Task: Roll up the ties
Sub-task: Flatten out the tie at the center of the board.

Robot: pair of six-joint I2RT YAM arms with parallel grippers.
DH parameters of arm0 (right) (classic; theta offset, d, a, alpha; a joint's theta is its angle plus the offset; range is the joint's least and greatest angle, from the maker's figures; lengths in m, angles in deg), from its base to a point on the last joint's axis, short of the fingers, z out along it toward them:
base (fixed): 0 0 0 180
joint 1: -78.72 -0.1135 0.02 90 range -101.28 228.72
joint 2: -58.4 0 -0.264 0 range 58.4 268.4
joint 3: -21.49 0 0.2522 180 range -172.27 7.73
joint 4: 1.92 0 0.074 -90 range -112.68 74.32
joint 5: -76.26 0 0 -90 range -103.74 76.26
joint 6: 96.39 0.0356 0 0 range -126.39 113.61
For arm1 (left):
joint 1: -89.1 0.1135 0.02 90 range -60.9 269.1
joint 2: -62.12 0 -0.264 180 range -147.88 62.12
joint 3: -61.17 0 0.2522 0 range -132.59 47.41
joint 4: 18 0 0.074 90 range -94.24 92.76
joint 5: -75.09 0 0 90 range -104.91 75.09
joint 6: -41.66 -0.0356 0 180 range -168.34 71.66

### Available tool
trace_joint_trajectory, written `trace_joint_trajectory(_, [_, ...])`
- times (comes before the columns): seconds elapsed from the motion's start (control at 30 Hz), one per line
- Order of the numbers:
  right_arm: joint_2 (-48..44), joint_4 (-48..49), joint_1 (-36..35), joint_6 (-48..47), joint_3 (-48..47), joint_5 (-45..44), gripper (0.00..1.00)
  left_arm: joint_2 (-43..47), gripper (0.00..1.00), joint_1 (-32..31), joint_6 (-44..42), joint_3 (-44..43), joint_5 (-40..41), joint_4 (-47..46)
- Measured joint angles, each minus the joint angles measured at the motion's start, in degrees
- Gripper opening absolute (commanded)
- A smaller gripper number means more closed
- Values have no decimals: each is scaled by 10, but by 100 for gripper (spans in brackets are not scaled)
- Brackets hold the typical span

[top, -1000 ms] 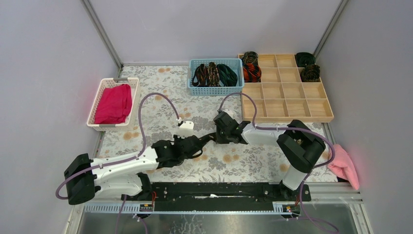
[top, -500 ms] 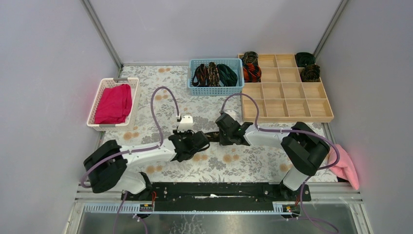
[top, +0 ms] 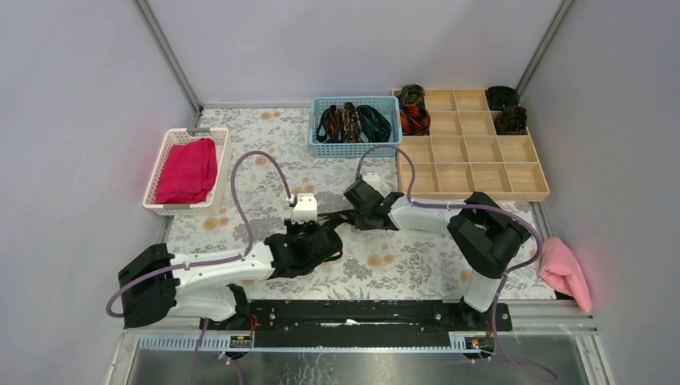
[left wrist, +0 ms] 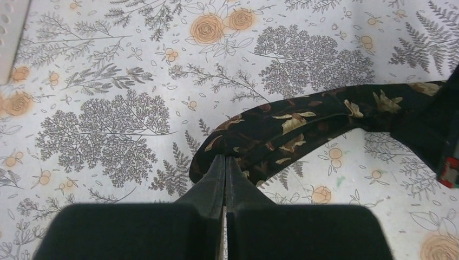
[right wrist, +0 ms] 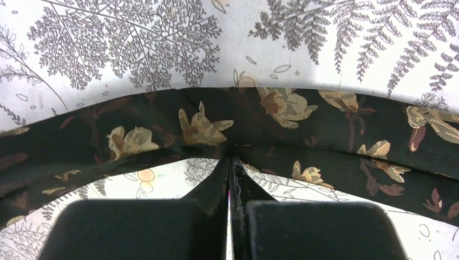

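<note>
Pinching a black gold-flowered tie (left wrist: 303,122) between both grippers, low over the floral table cover (top: 265,128) at mid-table. Left gripper (left wrist: 224,161): fingers pressed fully together on the tie's folded, looped end, no gap showing. Right gripper (right wrist: 231,161): fingers likewise squeezed tight on the lower edge of the doubled strip, farther along. Spans the short stretch between the two pinches. Beyond, more ties (top: 353,122) lying in a blue basket (top: 353,149), and coiled ties (top: 414,119) sitting in compartments of a wooden tray (top: 469,178).
</note>
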Motion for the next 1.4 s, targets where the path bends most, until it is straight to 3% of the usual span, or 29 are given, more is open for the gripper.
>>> trace_joint_trajectory(0.13, [7,1,0,-3,-8,-7,0,31,2,0,6,13,-21,1])
trace_joint_trajectory(0.17, [4,4,0,-4,-5,-7,0,33,6,0,10,15,-25,2])
trace_joint_trajectory(0.3, [-37,-4,0,-6,38,-9,2,26,43,0,24,21,-38,9])
trace_joint_trajectory(0.37, [-70,-37,0,-7,64,-10,5,14,50,0,37,21,-44,12])
trace_joint_trajectory(0.47, [-106,-86,0,-10,75,-14,6,-6,50,0,45,20,-53,16])
trace_joint_trajectory(0.5, [-117,-95,0,-11,75,-18,6,-16,48,0,48,20,-57,16])
trace_joint_trajectory(0.6, [-140,-115,0,-13,73,-33,3,-31,13,0,54,20,-68,20])
trace_joint_trajectory(0.67, [-142,-120,0,-15,68,-48,0,-32,2,0,63,20,-76,22])
trace_joint_trajectory(1.0, [-73,-125,3,-48,-35,-89,0,-41,0,6,148,26,-116,22])
trace_joint_trajectory(1.4, [42,-85,66,-86,-122,-61,0,-77,0,89,159,52,-170,-24])
